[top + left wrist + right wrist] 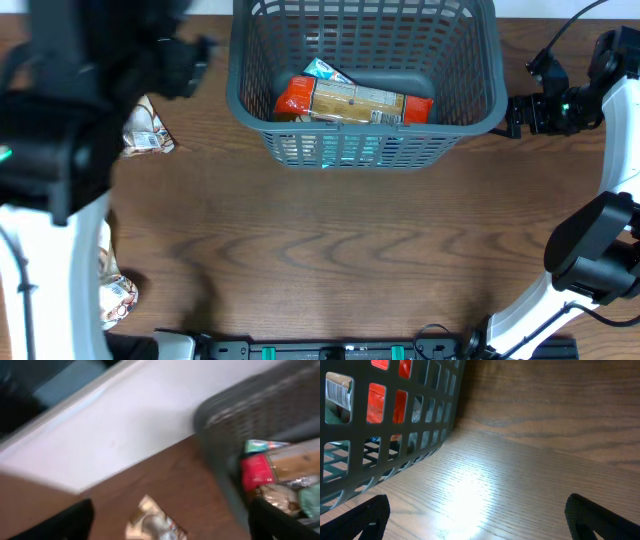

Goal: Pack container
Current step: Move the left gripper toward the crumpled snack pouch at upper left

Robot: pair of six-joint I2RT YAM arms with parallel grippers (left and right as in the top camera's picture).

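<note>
The dark grey-blue lattice basket (362,130) stands at the back middle of the table. It holds a long orange-and-tan snack pack (352,101) with a teal pack (325,71) behind it. The basket also shows in the left wrist view (220,455) and the right wrist view (390,425). A silvery-tan snack pack (147,133) lies on the table left of the basket; it also shows in the left wrist view (155,525). My left gripper (167,522) is open above that pack, empty. My right gripper (477,515) is open and empty, low over the table right of the basket.
Another snack pack (115,290) lies at the front left, partly under the left arm. The right arm (560,105) reaches in beside the basket's right wall. A white wall strip (125,425) runs behind the table's far edge.
</note>
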